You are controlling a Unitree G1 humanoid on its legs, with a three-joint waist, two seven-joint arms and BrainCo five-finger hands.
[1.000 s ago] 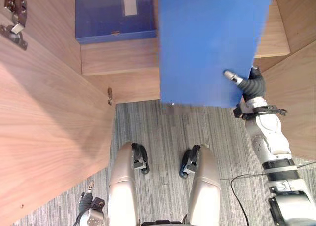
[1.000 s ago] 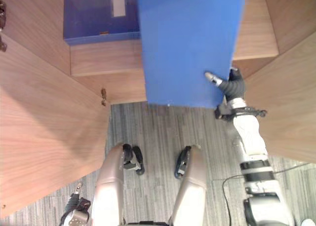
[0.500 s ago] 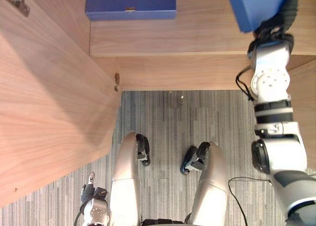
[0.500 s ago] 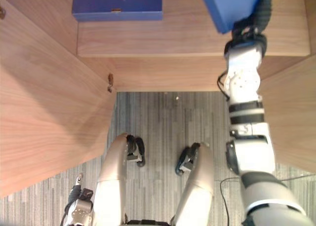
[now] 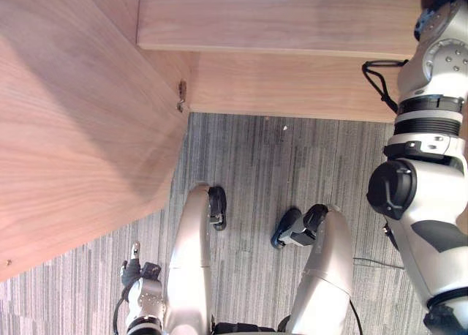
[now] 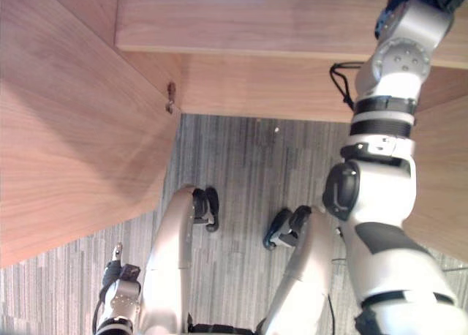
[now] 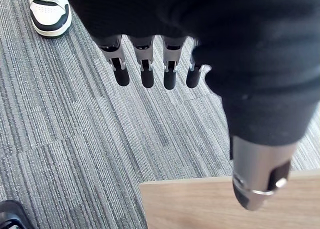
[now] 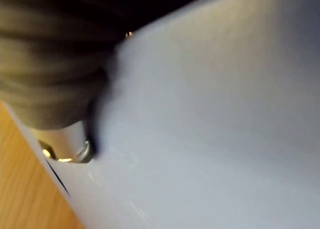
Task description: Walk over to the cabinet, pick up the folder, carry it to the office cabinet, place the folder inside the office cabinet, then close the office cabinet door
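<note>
Pinching folder (image 8: 215,139), partly hidden right robot hand (image 8: 55,84).

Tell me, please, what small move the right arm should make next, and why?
Probably lower the folder onto the shelf before releasing it: the right robot hand grips the folder's blue face with its thumb, wood shows close beside it, and the arm reaches over the shelf's front edge.

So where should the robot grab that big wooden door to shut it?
I'd take the door by its long free edge, farthest from the hinge, coming from its outer side. It stands open, flat, no handle showing, and the open left hand hangs beside that edge.
</note>
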